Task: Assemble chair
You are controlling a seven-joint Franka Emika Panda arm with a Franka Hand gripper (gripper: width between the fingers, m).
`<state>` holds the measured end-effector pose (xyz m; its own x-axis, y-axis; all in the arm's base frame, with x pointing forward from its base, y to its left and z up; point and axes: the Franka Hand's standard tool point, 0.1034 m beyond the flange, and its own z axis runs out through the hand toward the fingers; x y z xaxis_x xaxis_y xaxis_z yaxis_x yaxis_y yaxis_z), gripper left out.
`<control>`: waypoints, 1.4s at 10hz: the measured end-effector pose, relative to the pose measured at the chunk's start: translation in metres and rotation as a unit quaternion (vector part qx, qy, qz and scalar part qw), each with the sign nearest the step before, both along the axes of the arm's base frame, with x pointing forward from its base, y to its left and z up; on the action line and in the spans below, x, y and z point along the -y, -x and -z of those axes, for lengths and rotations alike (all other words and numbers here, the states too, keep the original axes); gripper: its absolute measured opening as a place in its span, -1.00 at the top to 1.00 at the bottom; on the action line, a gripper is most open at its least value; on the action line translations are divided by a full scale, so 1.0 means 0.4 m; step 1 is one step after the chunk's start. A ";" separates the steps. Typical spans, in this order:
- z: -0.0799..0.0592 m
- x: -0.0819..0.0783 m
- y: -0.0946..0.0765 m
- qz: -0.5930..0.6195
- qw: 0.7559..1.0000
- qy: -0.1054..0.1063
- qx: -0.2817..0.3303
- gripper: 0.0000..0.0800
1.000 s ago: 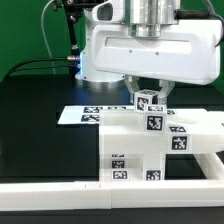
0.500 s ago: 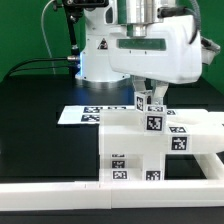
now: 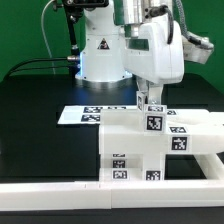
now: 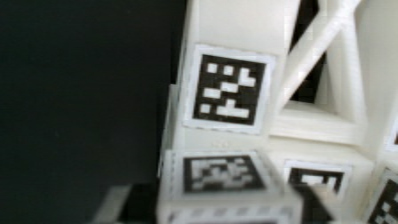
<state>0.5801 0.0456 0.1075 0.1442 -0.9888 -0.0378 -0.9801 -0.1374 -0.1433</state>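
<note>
The chair (image 3: 135, 145) stands as a chunky white structure with several square tags, in the front middle of the exterior view. My gripper (image 3: 149, 100) reaches straight down onto its top and is shut on a small white tagged piece (image 3: 150, 104) that sits upright there. In the wrist view that piece (image 4: 222, 172) lies between my two fingers (image 4: 317, 190), with a tagged white panel of the chair (image 4: 228, 88) and its white bars beyond it. Where the piece meets the chair is hidden.
The marker board (image 3: 82, 115) lies flat on the black table at the exterior view's left of the chair. A long white rail (image 3: 50, 188) runs along the front edge. The robot base (image 3: 95, 55) stands behind.
The wrist has turned about its vertical axis above the chair, the broad hand now standing edge-on. The small tagged piece turned with it and stays in the same spot.
</note>
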 end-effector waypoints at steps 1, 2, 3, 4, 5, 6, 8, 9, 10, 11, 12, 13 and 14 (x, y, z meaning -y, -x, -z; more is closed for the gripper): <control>0.000 0.002 0.001 -0.030 1.000 0.004 -0.001 -0.15; -0.004 0.004 0.000 -0.083 0.996 0.004 -0.008 -0.52; -0.011 0.006 -0.006 -0.143 0.990 0.007 -0.010 -0.52; -0.016 0.006 -0.008 -0.232 0.973 0.016 -0.011 -0.59; -0.019 0.000 -0.007 -0.288 0.957 0.020 -0.014 -0.59; -0.017 0.003 -0.007 -0.309 0.951 0.023 -0.012 -0.62; -0.016 0.004 -0.006 -0.378 0.925 0.031 -0.007 -0.62; -0.016 0.006 -0.005 -0.460 0.886 0.055 -0.012 -0.62; -0.016 0.006 -0.008 -0.543 0.836 0.080 -0.014 -0.62; -0.015 0.003 -0.016 -0.605 0.789 0.103 -0.008 -0.54; -0.014 0.003 -0.014 -0.583 0.807 0.098 -0.008 -0.54; -0.014 0.005 -0.014 -0.583 0.807 0.098 -0.008 -0.19; -0.014 0.005 -0.014 -0.583 0.807 0.098 -0.008 0.15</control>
<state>0.5858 0.0437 0.1130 0.9812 -0.1691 0.0929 -0.1702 -0.9854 0.0046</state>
